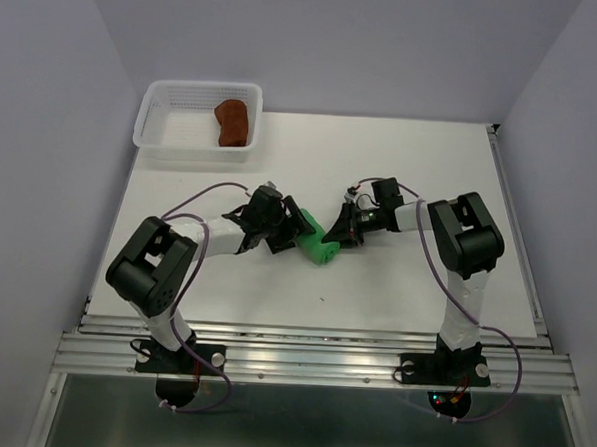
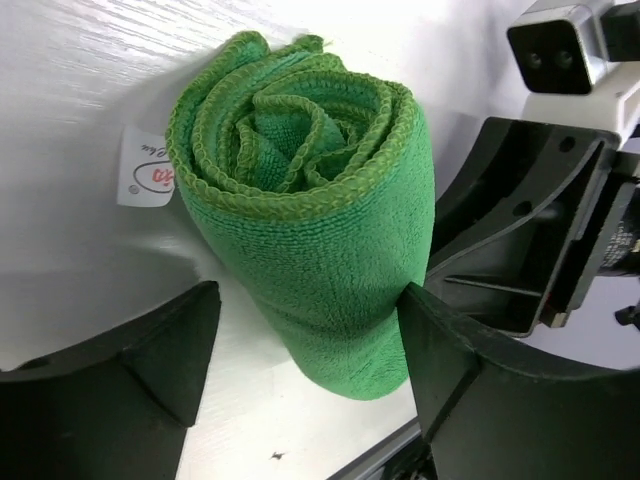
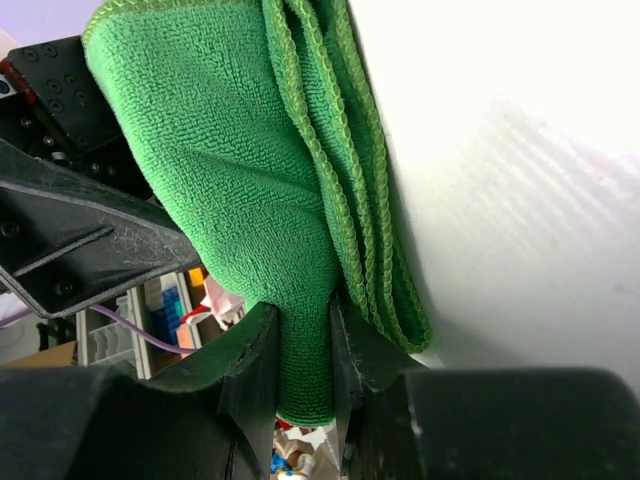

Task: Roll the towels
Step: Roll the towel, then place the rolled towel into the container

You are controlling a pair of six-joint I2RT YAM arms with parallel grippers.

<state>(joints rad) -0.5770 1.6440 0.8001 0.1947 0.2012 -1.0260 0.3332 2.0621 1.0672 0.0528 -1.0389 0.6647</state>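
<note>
Green towel (image 2: 300,180) rolled; right gripper (image 3: 303,335) pinching its edge, left gripper (image 2: 305,305) straddling it, jaws apart. Next likely: left clamping roll.

Green towel (image 2: 320,250) of soft looped cloth, hem stitched; white surface (image 2: 80,60) smooth with faint sheen; left pincer (image 2: 305,345) in matt black plastic.

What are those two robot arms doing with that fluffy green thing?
They are rolling towels. The bright green cloth towel is already rolled into a fat tube on the white table. The right gripper pinches one edge of it, while the left gripper sits open around the roll. The rust-brown cloth towel lies bundled up in the white mesh basket at the table's far left corner.
</note>
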